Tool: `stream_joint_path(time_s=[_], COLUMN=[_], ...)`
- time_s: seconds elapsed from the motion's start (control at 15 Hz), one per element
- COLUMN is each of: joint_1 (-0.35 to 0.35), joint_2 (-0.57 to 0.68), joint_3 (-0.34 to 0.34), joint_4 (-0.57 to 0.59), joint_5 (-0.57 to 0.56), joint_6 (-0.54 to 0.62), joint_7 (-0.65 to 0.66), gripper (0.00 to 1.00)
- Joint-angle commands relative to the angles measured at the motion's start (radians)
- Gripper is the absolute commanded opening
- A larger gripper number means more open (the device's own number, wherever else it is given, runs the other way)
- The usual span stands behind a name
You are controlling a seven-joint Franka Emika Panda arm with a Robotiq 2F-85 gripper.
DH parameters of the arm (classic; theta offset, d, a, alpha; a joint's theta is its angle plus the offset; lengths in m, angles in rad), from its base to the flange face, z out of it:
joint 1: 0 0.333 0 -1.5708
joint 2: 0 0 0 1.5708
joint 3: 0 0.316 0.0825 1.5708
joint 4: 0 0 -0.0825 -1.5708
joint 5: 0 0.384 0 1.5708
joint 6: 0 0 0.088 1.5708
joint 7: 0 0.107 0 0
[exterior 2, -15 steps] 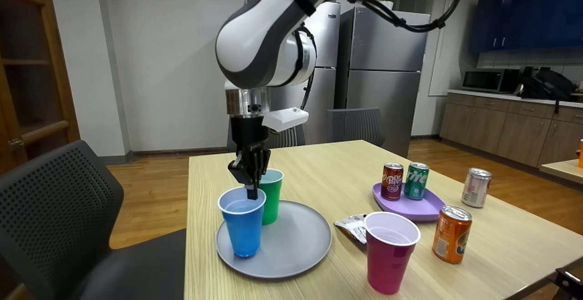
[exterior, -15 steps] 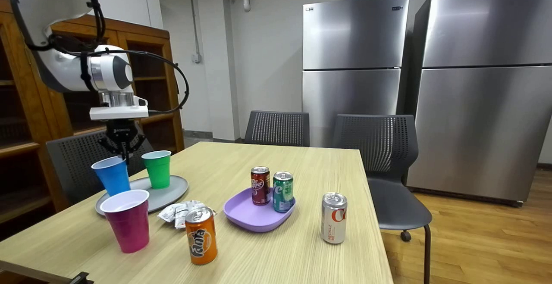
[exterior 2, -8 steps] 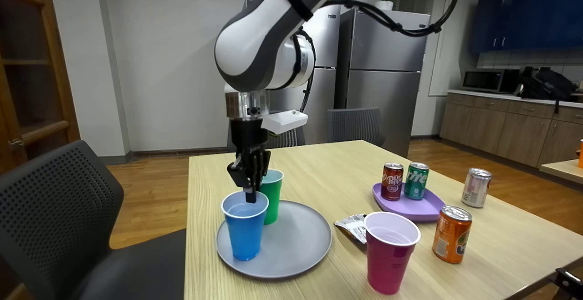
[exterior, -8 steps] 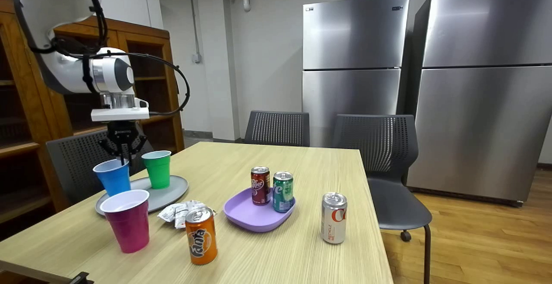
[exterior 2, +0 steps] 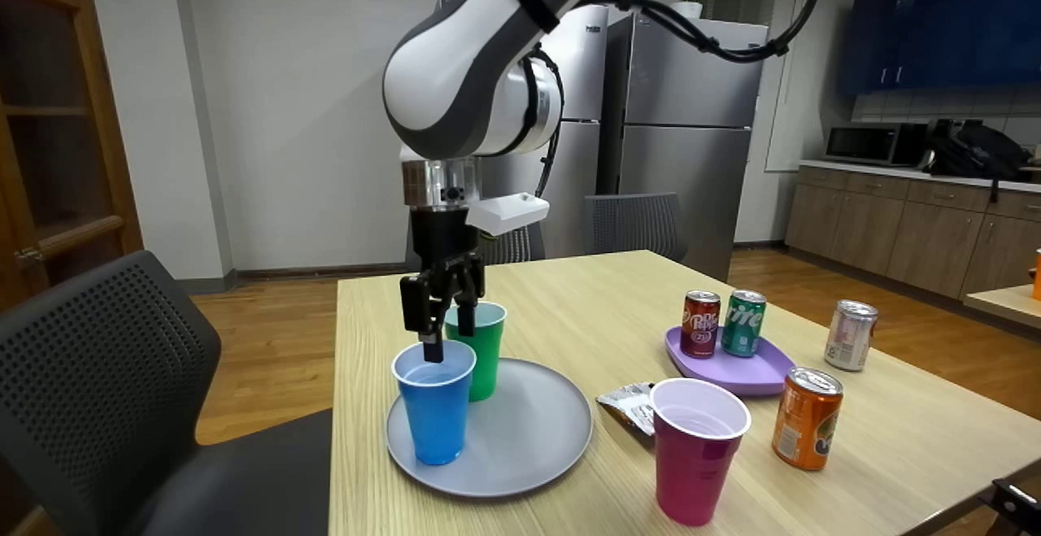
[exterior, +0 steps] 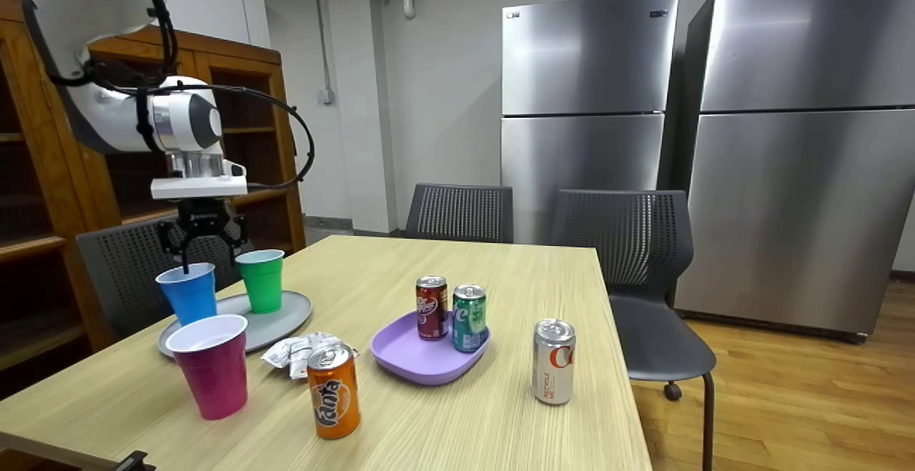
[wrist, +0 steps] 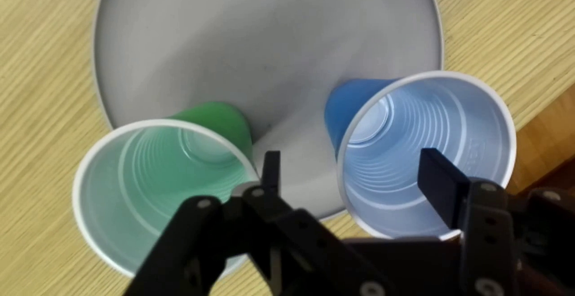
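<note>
Away from the spread claw [exterior 2: 450,344], an orange can [exterior: 334,391] reads "Fanta".

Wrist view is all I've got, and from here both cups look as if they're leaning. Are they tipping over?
Observer: No. In an exterior view, the blue cup and the green cup stand upright on the gray plate.

Operator: Phew! And what are those black things fixed to?

Observer: Those are the jaws, standing open. They hang below a thick white-and-gray arm.

Operator: Funny. Any drinks about?

Observer: Yes. In both exterior views, a Dr Pepper can and a green can stand on a purple tray.
</note>
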State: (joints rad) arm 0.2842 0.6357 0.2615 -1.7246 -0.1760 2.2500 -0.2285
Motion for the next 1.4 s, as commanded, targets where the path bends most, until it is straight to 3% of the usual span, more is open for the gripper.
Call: stream_joint_path(time_s=[0.0, 0.6, 1.33], joint_1=[-0.001, -0.015, -0.069], joint_2=[-0.057, -0.176, -0.415], joint_3=[0.002, 0.009, -0.020], joint_4=[-0.038, -0.153, -0.442], joint_5=[0.022, 0.038, 0.031], joint_6=[-0.003, 0.036, 0.097], joint_7=[0.000, -0.006, -0.030], gripper=[1.00, 1.00, 1.00])
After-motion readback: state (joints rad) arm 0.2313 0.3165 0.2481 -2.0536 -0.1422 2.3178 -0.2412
